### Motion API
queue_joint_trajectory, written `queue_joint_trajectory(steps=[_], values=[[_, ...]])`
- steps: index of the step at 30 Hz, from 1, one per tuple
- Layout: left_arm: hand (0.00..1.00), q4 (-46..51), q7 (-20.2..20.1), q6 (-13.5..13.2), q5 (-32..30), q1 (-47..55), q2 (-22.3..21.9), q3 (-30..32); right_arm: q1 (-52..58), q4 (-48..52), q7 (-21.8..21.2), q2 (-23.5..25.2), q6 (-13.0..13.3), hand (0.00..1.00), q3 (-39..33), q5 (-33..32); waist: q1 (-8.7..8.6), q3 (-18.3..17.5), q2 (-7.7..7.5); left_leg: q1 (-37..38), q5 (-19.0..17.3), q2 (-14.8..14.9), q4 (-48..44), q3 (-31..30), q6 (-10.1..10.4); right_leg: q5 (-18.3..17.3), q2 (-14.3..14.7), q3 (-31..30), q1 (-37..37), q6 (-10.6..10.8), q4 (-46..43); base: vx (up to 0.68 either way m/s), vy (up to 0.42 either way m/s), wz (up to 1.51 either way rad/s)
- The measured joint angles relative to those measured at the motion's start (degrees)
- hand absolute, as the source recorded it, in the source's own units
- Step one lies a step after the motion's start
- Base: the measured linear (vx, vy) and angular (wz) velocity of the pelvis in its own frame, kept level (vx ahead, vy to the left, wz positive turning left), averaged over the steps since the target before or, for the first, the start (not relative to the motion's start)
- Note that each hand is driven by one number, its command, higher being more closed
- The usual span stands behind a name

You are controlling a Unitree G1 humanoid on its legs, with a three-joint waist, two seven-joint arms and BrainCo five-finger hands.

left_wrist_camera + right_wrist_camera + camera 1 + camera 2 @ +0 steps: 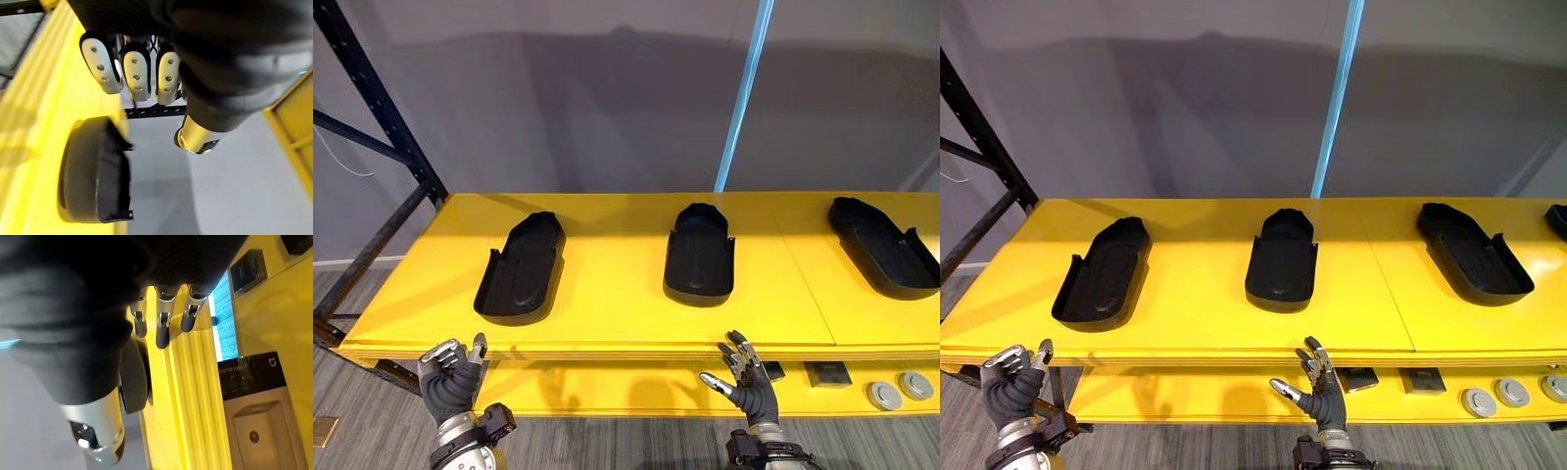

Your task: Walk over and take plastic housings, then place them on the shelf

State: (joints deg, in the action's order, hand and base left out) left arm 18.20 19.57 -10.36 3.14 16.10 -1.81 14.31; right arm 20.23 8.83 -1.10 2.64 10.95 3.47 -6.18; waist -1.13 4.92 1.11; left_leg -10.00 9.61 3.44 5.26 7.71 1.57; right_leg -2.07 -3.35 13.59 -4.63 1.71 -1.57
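Four housings lie on the yellow shelf [607, 313], well apart from one another: a left housing [521, 269], a middle housing [700, 257], a right housing [883, 247] and one partly in view at the far right. Both my hands are held higher than the shelf top, in front of the shelf's front edge, and neither touches a housing. My left hand [448, 380] has its fingers curled loosely on nothing. My right hand [744, 377] is spread wide and empty, in front of the middle housing's near end. I have nothing in hand, so I judge that no carrying is under way. I cannot tell whether these four are already placed or are the ones to take. If the second, every pick and placement is left to do.
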Motion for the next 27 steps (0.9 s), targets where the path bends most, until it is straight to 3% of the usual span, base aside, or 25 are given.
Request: queue_joint_trajectory(steps=[9, 14, 22, 27], values=[[1.00, -9.7, 4.8, 0.5, 0.1, -14.0, 3.5, 2.5, -0.9, 2.3, 1.6, 0.0, 1.5, 0.00, -0.1, 0.0, -1.66, 3.4, -1.38, -2.8, -0.2, 0.7, -0.2, 2.9, 0.3, 0.4, 0.5, -2.7, -4.0, -0.2, -0.6, 0.01, -0.012, -0.18], [1.00, -14.4, 6.2, 0.9, 0.2, -19.2, 5.4, 3.0, -2.3, 3.1, 2.1, 0.0, 1.5, 0.00, 0.0, -0.1, -2.80, 5.1, -1.38, -2.9, -0.4, 0.9, -0.2, 3.3, 0.4, 0.4, 0.6, -3.4, -4.5, -0.3, -0.5, 0.01, -0.013, -0.07], [1.00, -18.4, 8.3, 0.8, 1.3, -24.2, 10.2, 4.7, -2.4, 4.0, 3.1, -0.1, 2.2, 0.00, 0.0, -0.2, -2.94, 5.9, -1.37, -4.4, -0.5, 1.1, -0.2, 4.0, 0.6, 0.5, 0.8, -4.0, -6.5, -0.5, -0.8, -0.01, -0.013, -0.05], [1.00, -19.4, 9.1, 0.5, 2.5, -25.1, 10.6, 5.0, -2.4, 3.8, 3.3, -0.2, 2.4, 0.00, 0.0, -0.2, -3.06, 5.9, -1.34, -4.4, -0.5, 0.9, -0.2, 3.9, 0.6, 0.5, 0.8, -3.9, -6.4, -0.5, -0.8, 0.00, 0.000, 0.00]])
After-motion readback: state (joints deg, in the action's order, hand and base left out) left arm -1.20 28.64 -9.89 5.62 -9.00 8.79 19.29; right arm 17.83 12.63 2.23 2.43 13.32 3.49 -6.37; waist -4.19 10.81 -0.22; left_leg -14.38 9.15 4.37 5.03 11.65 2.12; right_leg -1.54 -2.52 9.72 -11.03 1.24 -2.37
